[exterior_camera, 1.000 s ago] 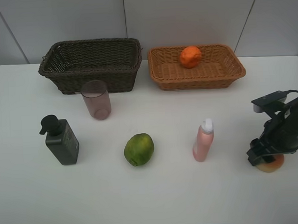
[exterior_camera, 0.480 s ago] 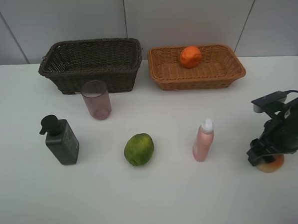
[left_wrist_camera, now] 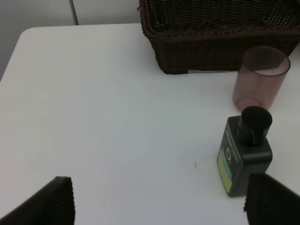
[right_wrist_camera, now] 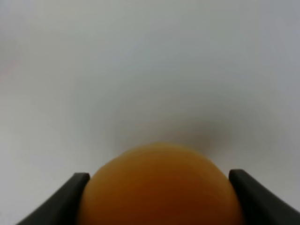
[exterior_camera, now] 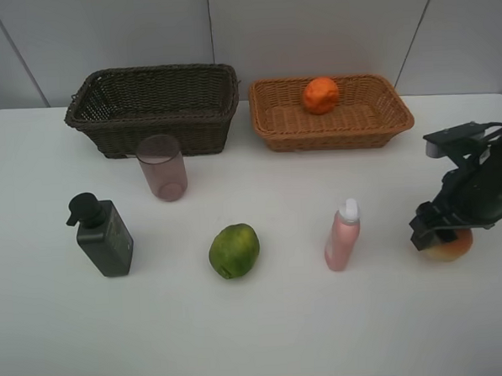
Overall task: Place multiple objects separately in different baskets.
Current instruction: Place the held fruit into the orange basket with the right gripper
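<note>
My right gripper (exterior_camera: 439,234) is shut on the red-yellow mango (exterior_camera: 449,246) and holds it just above the table at the right edge; in the right wrist view the mango (right_wrist_camera: 161,185) fills the gap between the fingers (right_wrist_camera: 70,197). The orange (exterior_camera: 321,95) lies in the light tan basket (exterior_camera: 333,138). The dark brown basket (exterior_camera: 155,130) looks empty. The pink cup (exterior_camera: 161,167), dark pump bottle (exterior_camera: 104,235), green fruit (exterior_camera: 234,250) and pink spray bottle (exterior_camera: 344,236) stand on the table. My left gripper (left_wrist_camera: 164,206) is open, near the pump bottle (left_wrist_camera: 244,157), and out of the exterior view.
Both baskets stand side by side against the back wall. The white table (exterior_camera: 267,330) has rounded corners, and its right edge is close to my right arm. The cup (left_wrist_camera: 260,77) stands just in front of the dark basket (left_wrist_camera: 211,51).
My right gripper has risen and moved slightly back with the mango in it. Nothing else has moved.
</note>
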You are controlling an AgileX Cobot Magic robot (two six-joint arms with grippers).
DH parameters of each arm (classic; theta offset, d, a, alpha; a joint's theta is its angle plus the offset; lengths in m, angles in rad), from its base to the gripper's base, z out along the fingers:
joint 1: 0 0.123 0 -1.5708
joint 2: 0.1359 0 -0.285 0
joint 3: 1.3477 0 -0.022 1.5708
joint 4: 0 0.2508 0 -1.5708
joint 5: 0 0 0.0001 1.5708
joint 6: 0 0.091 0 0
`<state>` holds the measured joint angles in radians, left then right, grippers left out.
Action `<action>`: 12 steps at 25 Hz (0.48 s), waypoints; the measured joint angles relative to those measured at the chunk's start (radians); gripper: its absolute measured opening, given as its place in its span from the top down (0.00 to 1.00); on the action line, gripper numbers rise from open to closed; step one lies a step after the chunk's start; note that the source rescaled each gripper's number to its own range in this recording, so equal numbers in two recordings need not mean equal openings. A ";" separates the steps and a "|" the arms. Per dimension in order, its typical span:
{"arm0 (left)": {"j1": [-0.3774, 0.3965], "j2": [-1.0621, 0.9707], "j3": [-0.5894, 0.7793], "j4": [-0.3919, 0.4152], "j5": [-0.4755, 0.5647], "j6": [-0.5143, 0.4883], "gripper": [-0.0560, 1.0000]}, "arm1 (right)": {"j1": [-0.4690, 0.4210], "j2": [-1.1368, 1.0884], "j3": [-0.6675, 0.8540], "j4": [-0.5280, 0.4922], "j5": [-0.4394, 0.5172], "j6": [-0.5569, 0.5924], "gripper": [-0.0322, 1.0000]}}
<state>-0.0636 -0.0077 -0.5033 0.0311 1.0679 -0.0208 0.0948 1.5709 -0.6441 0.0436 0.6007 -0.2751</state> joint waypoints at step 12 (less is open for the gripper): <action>0.000 0.000 0.000 0.000 0.000 0.000 0.05 | 0.181 0.010 -0.405 -0.105 0.221 0.368 0.55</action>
<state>-0.0636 -0.0077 -0.5033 0.0311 1.0679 -0.0208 0.2756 1.5807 -1.0493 -0.0616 0.8213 0.0932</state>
